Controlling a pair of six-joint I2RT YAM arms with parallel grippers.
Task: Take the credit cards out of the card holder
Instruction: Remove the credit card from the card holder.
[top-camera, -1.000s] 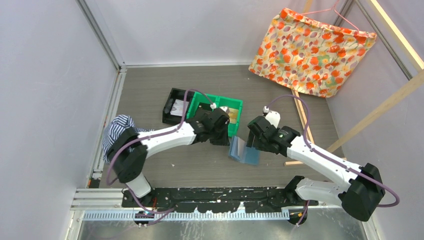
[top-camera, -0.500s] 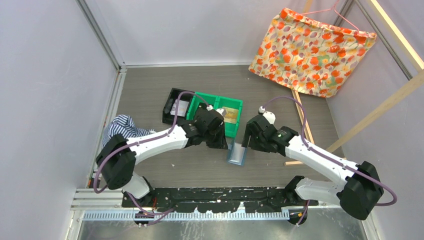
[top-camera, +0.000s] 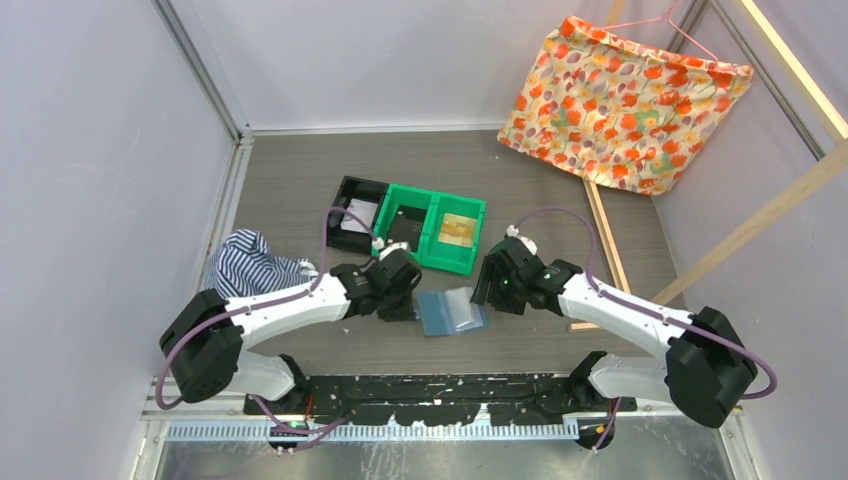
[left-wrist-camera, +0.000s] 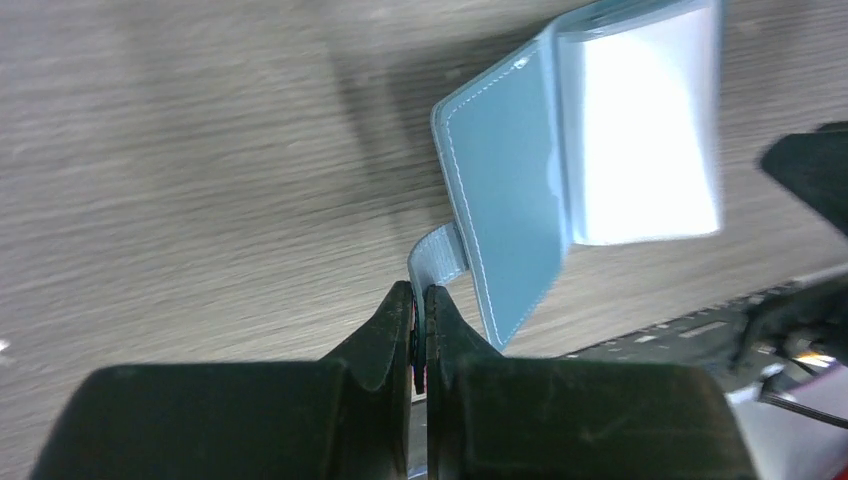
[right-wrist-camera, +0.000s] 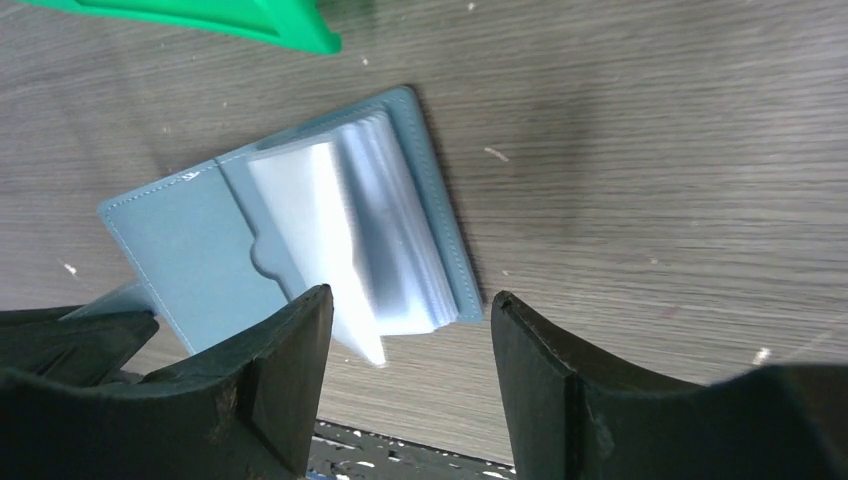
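The left claw (left-wrist-camera: 420, 300) is pinched together on the closing tab (left-wrist-camera: 437, 262) of the card holder (left-wrist-camera: 510, 210), which lies spread open on the table (top-camera: 300, 180) just ahead of its tips. The rest of the holder stretches away from that claw toward the right claw (right-wrist-camera: 405, 310). The right claw's two fingers stand apart with nothing clamped. Seen from its wrist, the free edge of the clear sleeves (right-wrist-camera: 340, 220) shows in the gap between them; whether a finger touches the sleeves I cannot tell. The sleeves look plain white and clear. From above, the holder lies between the two claws, and the green bin (top-camera: 435, 232) sits just beyond both.
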